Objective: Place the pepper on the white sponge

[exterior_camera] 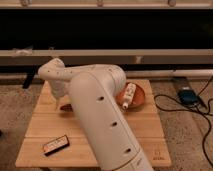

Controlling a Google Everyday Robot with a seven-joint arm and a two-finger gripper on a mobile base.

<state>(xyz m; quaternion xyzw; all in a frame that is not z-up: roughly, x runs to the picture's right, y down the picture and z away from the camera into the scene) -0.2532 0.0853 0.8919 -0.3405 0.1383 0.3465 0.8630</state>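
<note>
My gripper [61,98] hangs at the end of the white arm over the left part of the wooden table [145,140]. It points down at the table top. A small dark-red pepper [66,107] shows just below and right of it, at the table surface. I cannot tell whether the gripper touches it. The white sponge is hidden, most likely behind my arm.
A round orange-brown bowl [138,96] sits at the back right of the table with a white bottle [129,95] lying in it. A flat black box with a light label [55,145] lies at the front left. Cables and a blue device [186,95] lie on the floor to the right.
</note>
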